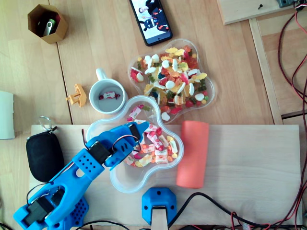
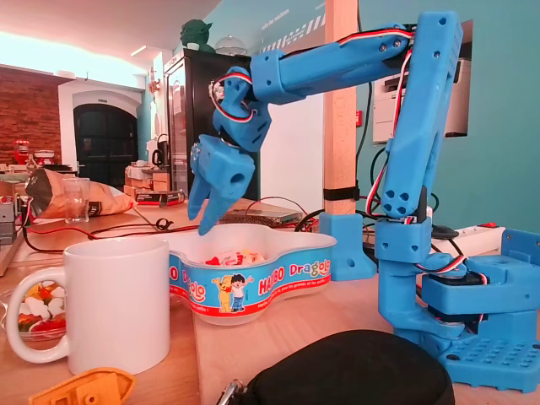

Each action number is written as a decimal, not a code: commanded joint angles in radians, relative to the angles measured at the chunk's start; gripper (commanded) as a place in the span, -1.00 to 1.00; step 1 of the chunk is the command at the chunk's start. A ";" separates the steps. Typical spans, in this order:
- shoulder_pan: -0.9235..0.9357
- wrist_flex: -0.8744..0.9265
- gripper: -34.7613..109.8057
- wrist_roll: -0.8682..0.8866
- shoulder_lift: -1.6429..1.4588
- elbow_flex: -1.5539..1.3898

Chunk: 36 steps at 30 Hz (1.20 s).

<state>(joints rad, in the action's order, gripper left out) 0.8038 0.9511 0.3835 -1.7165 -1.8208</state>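
My blue gripper (image 1: 139, 128) (image 2: 207, 221) hangs point-down just above the middle of a clear Haribo tub (image 1: 120, 184) (image 2: 253, 283). Its fingers are partly open, and I see nothing between them. The tub holds several wrapped sweets (image 1: 156, 146) (image 2: 232, 256), which lie a little below the fingertips. A white mug (image 1: 92, 100) (image 2: 118, 304) stands just beyond the tub with one wrapped sweet (image 1: 109, 95) inside it.
A second clear tub (image 1: 212, 86) full of gummy sweets sits behind. An orange foam roll (image 1: 193, 153) lies right of the near tub. A black pouch (image 1: 44, 155) (image 2: 354, 371), a small orange toy (image 1: 76, 95), a phone (image 1: 150, 19) and a hexagonal wooden holder (image 1: 47, 23) lie around.
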 commanded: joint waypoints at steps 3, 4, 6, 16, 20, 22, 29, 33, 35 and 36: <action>-0.035 0.014 -0.27 0.009 -0.044 -0.037; -0.048 0.014 -0.27 0.008 -0.044 -0.037; -0.063 0.014 -0.27 0.006 -0.044 -0.054; -0.081 0.015 -0.26 -0.202 -0.043 -0.103; -0.069 0.015 -0.27 -0.239 -0.041 -0.117; -0.029 0.015 -0.27 -0.245 -0.035 -0.127; 0.067 0.015 -0.27 -0.249 -0.041 -0.222; 0.083 0.015 -0.27 -0.249 -0.038 -0.249; 0.084 0.015 -0.27 -0.250 -0.034 -0.264; 0.084 0.014 -0.27 -0.250 -0.034 -0.273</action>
<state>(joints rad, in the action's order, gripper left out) 0.8636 0.9603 0.1227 -1.7165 -2.0709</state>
